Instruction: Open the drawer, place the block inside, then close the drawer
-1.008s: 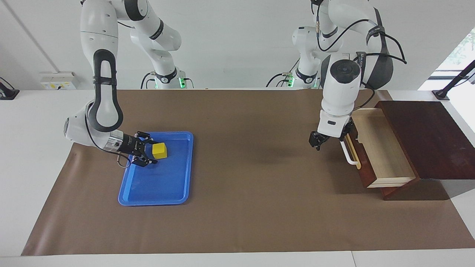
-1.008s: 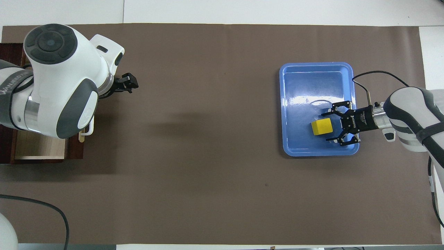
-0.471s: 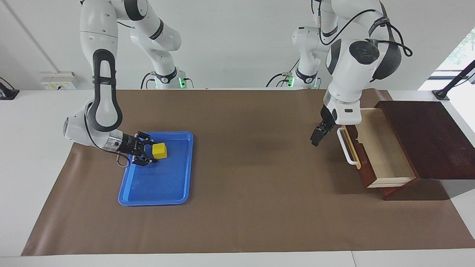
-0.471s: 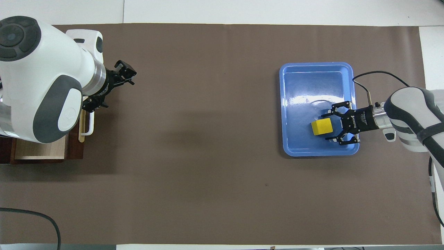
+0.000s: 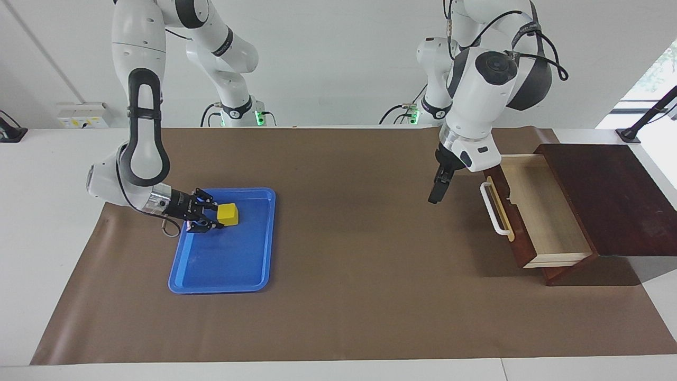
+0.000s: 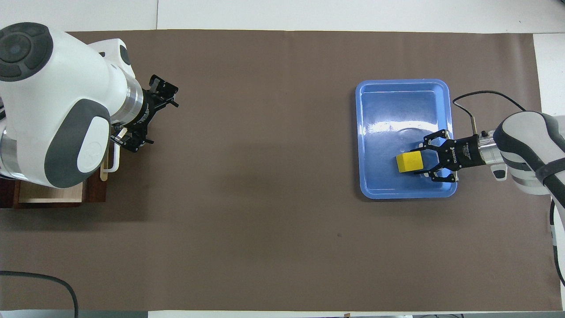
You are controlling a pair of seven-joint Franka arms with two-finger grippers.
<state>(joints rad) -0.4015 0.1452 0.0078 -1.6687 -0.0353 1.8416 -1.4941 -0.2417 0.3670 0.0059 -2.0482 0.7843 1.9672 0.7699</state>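
- The drawer point(image 5: 534, 209) stands pulled out of its dark wooden box point(image 5: 608, 196) at the left arm's end of the counter point(image 5: 359, 296); its pale wood inside holds nothing.
- From overhead the left arm's white body covers most of the drawer, and only a corner of the inside and the end of the white handle point(image 5: 492, 209) show.
- The block point(image 5: 228, 214), a small yellow cube, sits in the blue tray point(image 5: 227, 264) at the right arm's end, in the part of the tray nearer to the robots.
- The right gripper point(image 5: 214, 217) lies low over the tray with its fingers pinching the block from two sides; the side of the block toward the gripper is hidden.
- The left gripper point(image 5: 435, 194) hangs in the air over the brown mat, beside the drawer's front, fingers spread and holding nothing.
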